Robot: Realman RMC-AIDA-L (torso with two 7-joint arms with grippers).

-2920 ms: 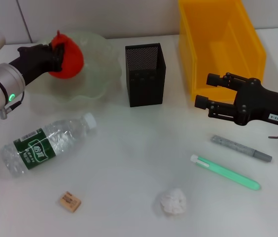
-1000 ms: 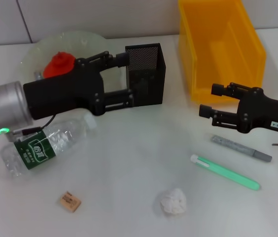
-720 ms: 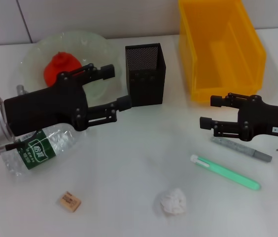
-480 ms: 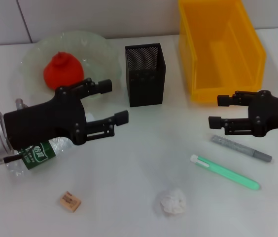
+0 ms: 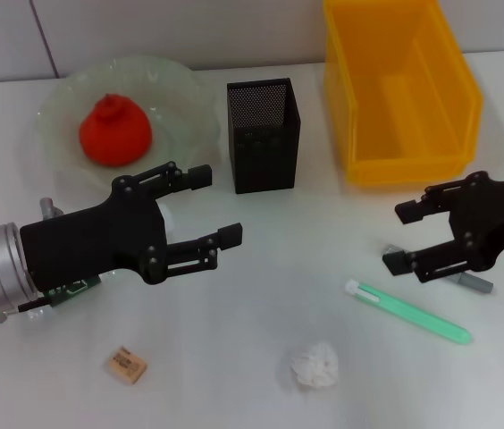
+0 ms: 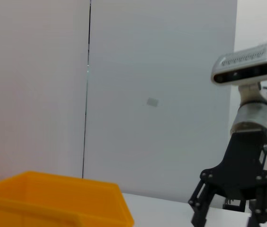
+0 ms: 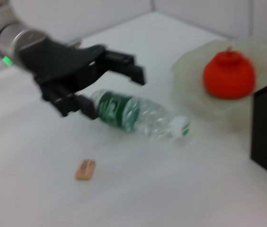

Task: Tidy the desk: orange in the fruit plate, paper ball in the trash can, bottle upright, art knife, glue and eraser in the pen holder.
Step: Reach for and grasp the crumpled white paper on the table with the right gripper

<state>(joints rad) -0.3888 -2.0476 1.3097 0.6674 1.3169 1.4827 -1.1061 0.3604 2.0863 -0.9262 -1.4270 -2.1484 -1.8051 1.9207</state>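
Two tools were spread apart. Under the left tool [image 5: 205, 204] lay the bottle [image 7: 136, 113], probably light, smooth and easily dented; best gripped mid-body. The right tool [image 5: 399, 237] hung above the art knife [image 5: 476, 282].

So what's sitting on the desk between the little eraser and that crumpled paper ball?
Nothing. In the head view the stretch of white desk between the eraser and the paper ball is bare; the left gripper hovers farther back, open.
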